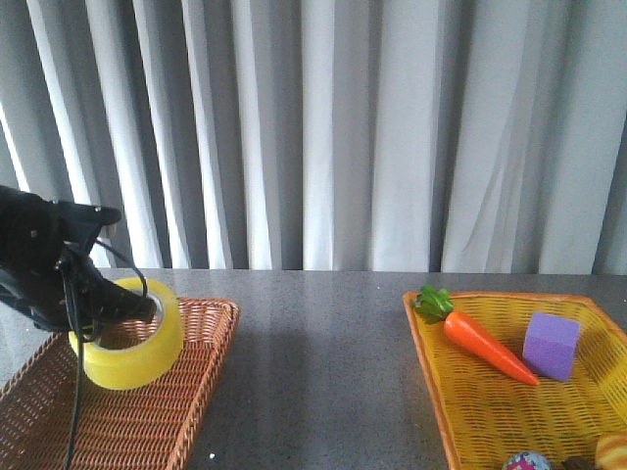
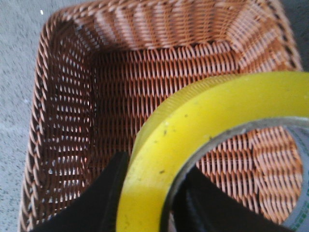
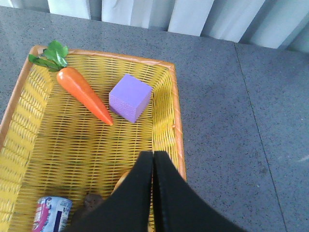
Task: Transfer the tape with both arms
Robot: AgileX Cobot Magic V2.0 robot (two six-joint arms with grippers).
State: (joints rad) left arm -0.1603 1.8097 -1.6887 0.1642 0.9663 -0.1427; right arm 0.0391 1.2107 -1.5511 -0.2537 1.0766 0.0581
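The yellow tape roll [image 1: 132, 336] hangs tilted over the brown wicker basket [image 1: 201, 392] at the left. My left gripper [image 1: 137, 306] is shut on the roll's wall, one finger outside and one inside the core. In the left wrist view the tape [image 2: 193, 130] fills the lower right, clamped between my black fingers [image 2: 108, 193], with the brown basket [image 2: 63, 96] below. My right gripper [image 3: 153, 157] is shut and empty above the near rim of the yellow basket [image 3: 166, 101]. It does not show in the front view.
The yellow basket [image 1: 431, 362] at the right holds a toy carrot [image 1: 485, 343], a purple foam cube [image 1: 552, 345], a small printed can [image 3: 50, 215] and other small items at its near end. Grey curtains hang behind the grey table [image 1: 323, 343].
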